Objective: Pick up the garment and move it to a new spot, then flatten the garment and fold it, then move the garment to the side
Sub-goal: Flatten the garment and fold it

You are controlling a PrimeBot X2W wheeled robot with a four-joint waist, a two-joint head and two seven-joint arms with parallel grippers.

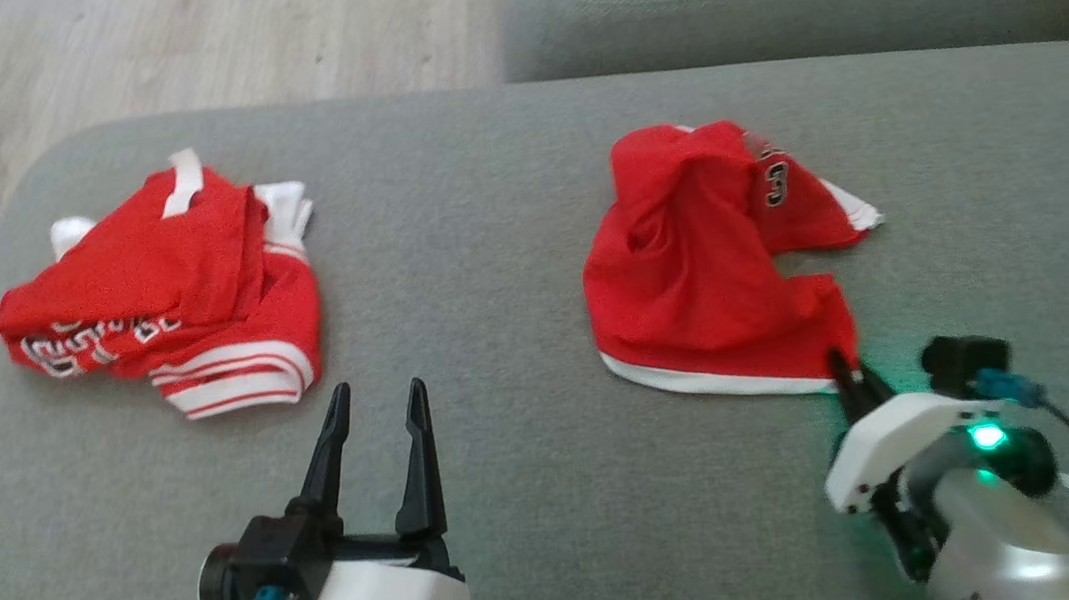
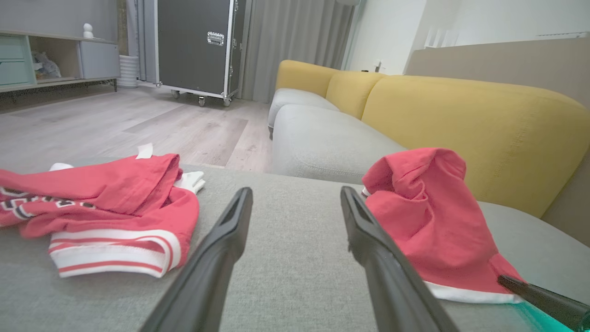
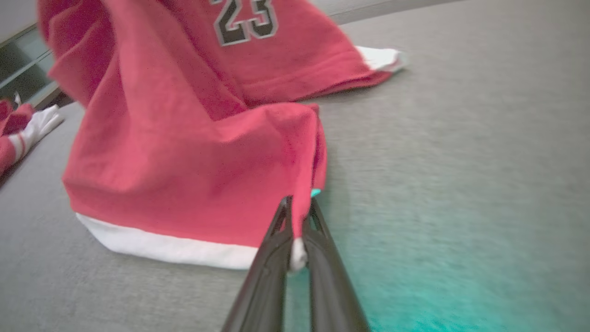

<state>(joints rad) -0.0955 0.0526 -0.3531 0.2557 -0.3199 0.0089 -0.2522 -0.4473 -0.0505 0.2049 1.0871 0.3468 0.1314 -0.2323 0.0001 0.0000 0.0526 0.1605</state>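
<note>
Red garment crumpled right of cushion centre, toward far edge; right gripper pinching its white-trimmed hem corner; left gripper spread, empty. Lift slowly, check the pinch holds before carrying

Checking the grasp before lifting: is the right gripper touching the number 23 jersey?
Touching. In the right wrist view the right gripper is pinched shut on the white-hemmed corner of the red number 23 jersey, with fabric clamped between its fingers.
</note>
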